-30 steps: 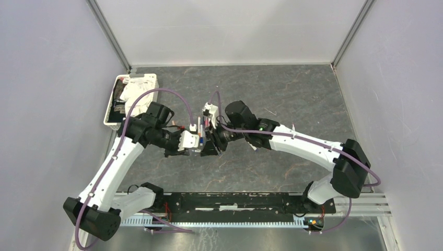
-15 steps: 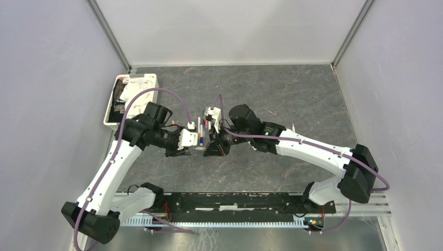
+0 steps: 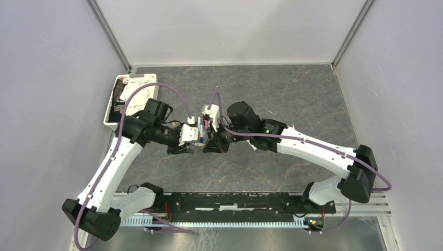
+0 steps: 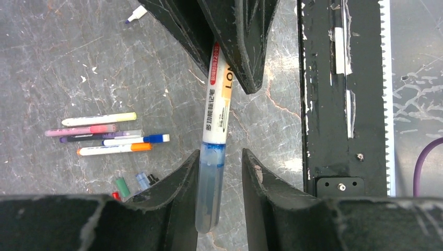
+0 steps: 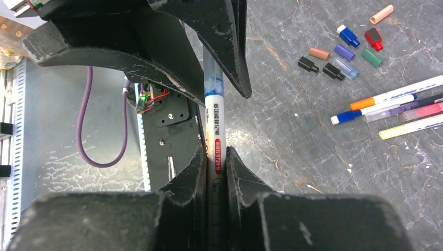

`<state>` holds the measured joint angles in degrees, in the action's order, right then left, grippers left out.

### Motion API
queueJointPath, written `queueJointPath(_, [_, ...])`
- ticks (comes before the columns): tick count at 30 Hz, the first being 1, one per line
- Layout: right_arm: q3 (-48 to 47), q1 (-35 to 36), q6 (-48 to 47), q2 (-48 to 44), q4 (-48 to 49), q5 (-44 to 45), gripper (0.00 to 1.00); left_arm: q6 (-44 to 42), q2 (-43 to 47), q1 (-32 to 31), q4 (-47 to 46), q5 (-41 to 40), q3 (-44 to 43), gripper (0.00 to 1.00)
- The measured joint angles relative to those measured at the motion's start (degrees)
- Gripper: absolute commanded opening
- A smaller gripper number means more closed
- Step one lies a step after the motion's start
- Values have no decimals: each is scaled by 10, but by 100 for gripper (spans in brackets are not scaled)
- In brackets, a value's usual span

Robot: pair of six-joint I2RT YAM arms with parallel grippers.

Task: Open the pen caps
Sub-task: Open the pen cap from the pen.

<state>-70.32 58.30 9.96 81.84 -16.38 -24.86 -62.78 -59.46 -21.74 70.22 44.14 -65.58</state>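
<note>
Your R gripper (image 5: 215,152) is clamped on the pen (image 5: 214,120) barrel, mid-frame. L gripper (image 4: 221,157) jaws stand apart round its blue cap (image 4: 210,193), w/ a gap on the cap's right. In R wrist view, loose caps (image 5: 344,52) lie upper right, just above a row of pens (image 5: 397,109); tray (image 3: 111,117) sits upper left of top view

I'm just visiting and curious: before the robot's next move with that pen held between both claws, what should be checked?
1. Right gripper clamped on the white plastic pen barrel: ok.
2. Translucent blue plastic cap sits between the left gripper's fingers: ok.
3. Left jaws closed on that cap: not ok, a gap shows beside it.
4. Cap seated on barrel: ok.
5. Loose coloured pens and small caps on the grey table lie apart from the held pen: ok.
6. Grip firm enough: cannot tell.
</note>
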Motion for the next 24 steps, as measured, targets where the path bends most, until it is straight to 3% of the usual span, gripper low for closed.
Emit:
queueJointPath(5, [-14, 2, -10, 3, -10, 5, 0, 0, -7, 0, 0, 0, -15, 23])
queueJointPath(7, [-18, 4, -13, 5, -13, 5, 0, 2, -8, 0, -2, -1, -18, 7])
queueJointPath(9, [-19, 4, -20, 5, -15, 3, 0, 3, -8, 0, 1, -1, -19, 2])
queueJointPath(10, [-19, 4, -22, 5, -15, 3, 4, 3, -8, 0, 2, -1, -19, 2])
queueJointPath(12, [-19, 4, -24, 5, -15, 4, 33, 3, -8, 0, 2, -1, -19, 2])
queueJointPath(14, [-17, 4, -21, 3, -11, 8, 50, 4, -7, 0, 2, 0, -19, 2])
queueJointPath(18, [8, 4, 0, -7, 28, 22, 51, 11, -4, 0, -1, 13, -19, 2])
queueJointPath(24, [12, 3, 30, -8, 72, 8, 38, 23, 4, 1, 2, 24, -19, 2])
